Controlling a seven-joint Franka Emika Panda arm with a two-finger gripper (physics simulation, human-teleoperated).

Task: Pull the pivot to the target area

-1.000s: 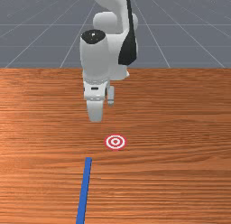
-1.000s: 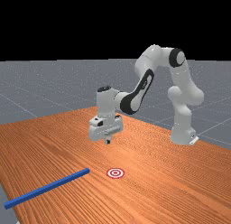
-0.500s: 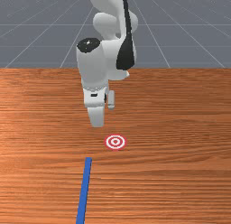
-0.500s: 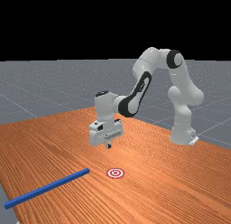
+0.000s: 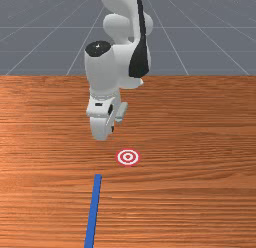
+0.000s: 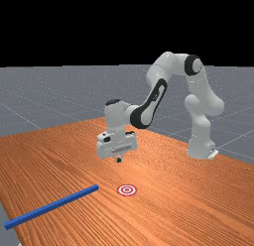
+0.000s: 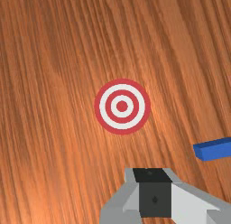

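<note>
"Far view: how does the claw (image 6: 118, 159) stand?"

"Closed, tips together, with nothing held. It hangs above the table (image 6: 163, 205), on the base's (image 6: 201, 147) side of the target (image 6: 127, 190)."

"And the bar (image 6: 52, 206)?"

"Flat on the table, apart from the target. Its inner end lies near the rings, off to the front view's left; from there it runs away from the base, its outer end at the table's opposite edge, perhaps jutting past."

"So this is still approach work, I'd say. What makes it good?"

"Carry the claw over the bar's inner end while high, then choose. For a grip, open it and turn roughly a quarter, since its wide side runs nearly along the bar; then straddle and lower straight."

"And if it stays closed?"

"Press lightly from above, and watch for slipping. Either way, draw toward the base and sideways to the target, slowly. Something that long will likely swing at its outer end, and landing on its tip could skew it."
</note>
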